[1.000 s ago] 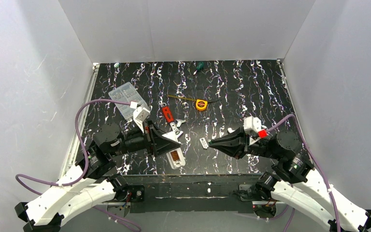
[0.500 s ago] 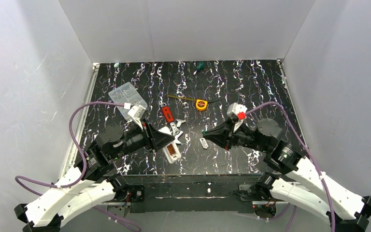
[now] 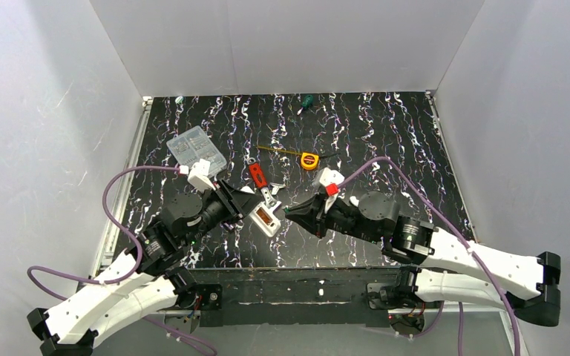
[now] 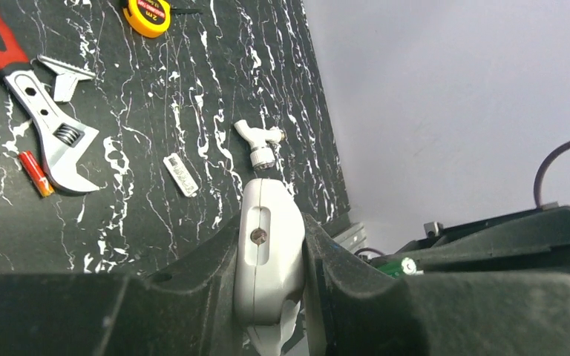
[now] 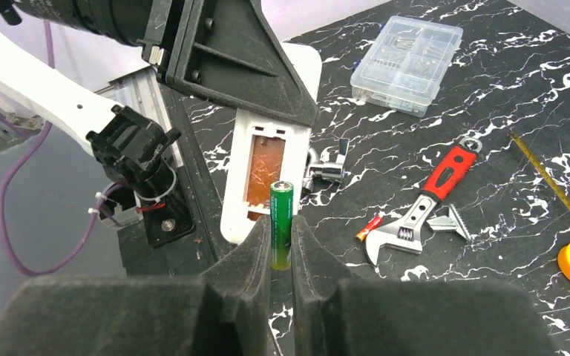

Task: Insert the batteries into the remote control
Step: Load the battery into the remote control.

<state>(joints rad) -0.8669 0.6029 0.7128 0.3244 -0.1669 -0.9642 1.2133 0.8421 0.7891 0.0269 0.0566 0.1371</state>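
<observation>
1. Left gripper (image 4: pixel 271 252) clamps the remote (image 5: pixel 233 189); its bay is exposed and apparently empty.
2. Right gripper (image 5: pixel 282 239) pinches a battery (image 5: pixel 281 202) just short of the remote's bay.
3. Remaining: seat every battery.

White arm links (image 3: pixel 111 300), black joints (image 3: pixel 185 211), black wedge jaws, looping purple cables (image 3: pixel 148 168)

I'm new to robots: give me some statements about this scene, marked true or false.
1. The right gripper grips a green cylindrical battery. True.
2. The left gripper is empty. False: it clamps the slim white plastic remote control.
3. The battery sits inside the remote's bay. False: it is outside it, between the right gripper's fingers.
4. A red-handled silver wrench lies on the black marbled table. True.
</observation>
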